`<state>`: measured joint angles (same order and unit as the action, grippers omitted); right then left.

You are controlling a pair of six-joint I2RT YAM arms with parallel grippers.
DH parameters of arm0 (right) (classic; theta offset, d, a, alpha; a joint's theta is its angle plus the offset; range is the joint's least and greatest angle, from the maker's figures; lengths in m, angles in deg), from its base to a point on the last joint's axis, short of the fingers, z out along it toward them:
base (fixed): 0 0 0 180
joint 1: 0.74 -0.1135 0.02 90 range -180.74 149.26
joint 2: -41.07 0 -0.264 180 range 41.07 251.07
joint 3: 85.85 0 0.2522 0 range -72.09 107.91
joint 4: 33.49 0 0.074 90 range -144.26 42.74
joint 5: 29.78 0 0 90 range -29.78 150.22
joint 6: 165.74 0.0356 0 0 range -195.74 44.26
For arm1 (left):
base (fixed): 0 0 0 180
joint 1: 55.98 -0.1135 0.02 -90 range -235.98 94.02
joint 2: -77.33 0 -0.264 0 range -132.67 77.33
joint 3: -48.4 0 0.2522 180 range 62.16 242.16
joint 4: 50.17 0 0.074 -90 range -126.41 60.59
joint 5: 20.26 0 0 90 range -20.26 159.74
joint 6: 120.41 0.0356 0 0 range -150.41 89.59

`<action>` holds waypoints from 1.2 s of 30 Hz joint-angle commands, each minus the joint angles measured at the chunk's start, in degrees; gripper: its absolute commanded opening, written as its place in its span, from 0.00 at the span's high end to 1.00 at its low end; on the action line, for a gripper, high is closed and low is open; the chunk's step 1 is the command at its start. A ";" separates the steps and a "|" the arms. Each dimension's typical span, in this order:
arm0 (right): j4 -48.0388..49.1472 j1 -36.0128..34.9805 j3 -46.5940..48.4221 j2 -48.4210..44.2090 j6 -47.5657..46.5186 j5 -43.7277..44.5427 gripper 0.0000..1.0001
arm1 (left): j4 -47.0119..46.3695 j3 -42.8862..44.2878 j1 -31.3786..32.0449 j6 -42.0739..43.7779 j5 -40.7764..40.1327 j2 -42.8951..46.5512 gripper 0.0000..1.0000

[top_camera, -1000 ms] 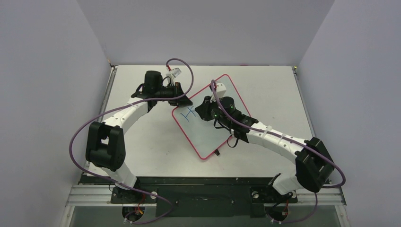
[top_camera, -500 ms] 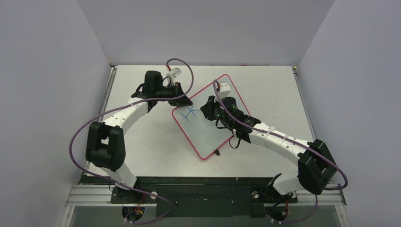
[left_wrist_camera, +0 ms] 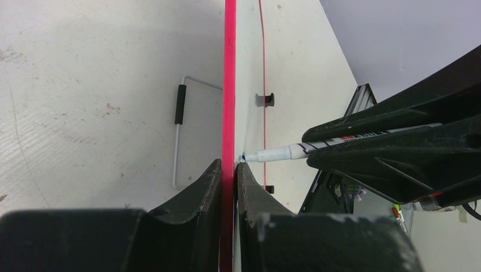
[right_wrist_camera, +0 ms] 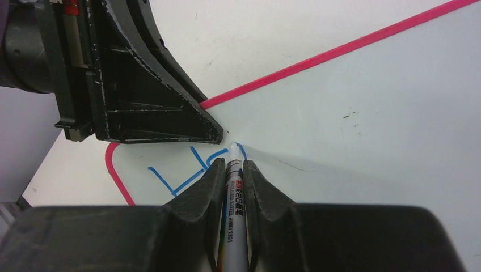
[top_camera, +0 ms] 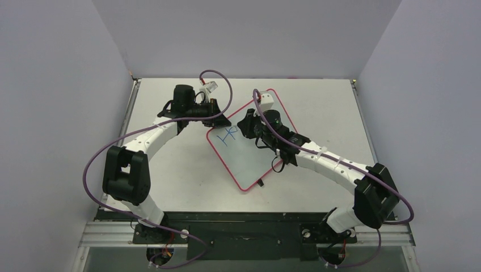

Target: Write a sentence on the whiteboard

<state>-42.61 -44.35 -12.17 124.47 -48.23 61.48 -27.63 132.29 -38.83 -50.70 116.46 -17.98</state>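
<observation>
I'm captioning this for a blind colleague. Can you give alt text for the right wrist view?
The right claw grips a white marker, its tip on the glossy whiteboard beside blue lettering: an H and a started second letter. The left claw, black, clamps the board's pink edge at upper left.

- Worktop [top_camera: 323, 107]: one.
- Whiteboard [top_camera: 249, 161]: one, on the worktop.
- Black clips [left_wrist_camera: 265, 100]: two, both on one edge of the whiteboard.
- Wire stand [left_wrist_camera: 179, 127]: one, beside the whiteboard's rim.
- Marker [right_wrist_camera: 233, 187]: one, tip at the whiteboard's face.
- Blue lettering [right_wrist_camera: 184, 173]: one whole letter, "H", and one part-drawn stroke, near a whiteboard corner.
- Arms: two, the left arm [top_camera: 153, 133] and the right arm [top_camera: 329, 164], one to each side of the whiteboard.
- Fingers: four, one pair [left_wrist_camera: 201, 192] at the whiteboard's rim and one pair [right_wrist_camera: 201, 190] over its face.
- Purple cables [top_camera: 214, 71]: two.
</observation>
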 commanded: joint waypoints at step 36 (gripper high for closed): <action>-2.02 2.71 4.21 -2.26 -1.05 2.11 1.00 | -0.16 1.72 1.13 3.49 0.69 2.94 1.00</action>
<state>-45.87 -41.64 -10.92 120.97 -49.15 63.95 -27.61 132.29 -38.81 -50.70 116.48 -17.89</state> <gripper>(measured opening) 0.106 0.085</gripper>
